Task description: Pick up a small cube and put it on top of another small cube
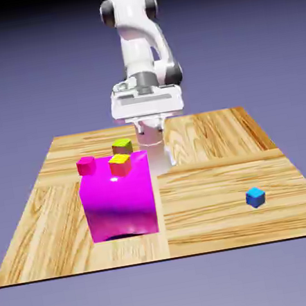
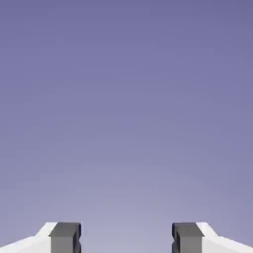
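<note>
Wooden parquet bench [image 1: 208,174]. Toward the exterior view's left — a small pink cube [image 1: 86,165] on top of the big glossy magenta block [image 1: 119,198]. A small yellow-topped cube [image 1: 120,164] sits on that block's top; another small cube with an olive-green top [image 1: 122,146] is just behind it. Centre, far edge: white robot arm [image 1: 140,52], hand held level above the bench. Hand view: the tool [image 2: 126,238] is released, grey fingertips [image 2: 65,237] well apart, only blue-violet backdrop between. Right — tiny bright blue cube [image 1: 255,197] alone on the bench, well apart from everything.
</note>
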Robot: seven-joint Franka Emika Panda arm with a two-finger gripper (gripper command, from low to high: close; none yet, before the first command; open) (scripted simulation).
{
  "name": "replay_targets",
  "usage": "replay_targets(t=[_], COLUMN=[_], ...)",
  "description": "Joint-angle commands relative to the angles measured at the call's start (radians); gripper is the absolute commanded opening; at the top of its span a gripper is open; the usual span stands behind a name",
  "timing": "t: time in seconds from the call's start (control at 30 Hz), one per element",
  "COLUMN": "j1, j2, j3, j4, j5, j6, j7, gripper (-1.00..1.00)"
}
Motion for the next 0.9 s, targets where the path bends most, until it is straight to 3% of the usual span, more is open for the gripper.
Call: replay_targets(t=[0.0,0.87], j1=[0.016,0.438], j2=[0.036,0.979], j3=[-0.006,-0.156], j4=[0.019,0.515], j5=[0.040,1.090], j6=[-0.038,-1.015], j7=[0.013,0.362], gripper=[0.00,0.00])
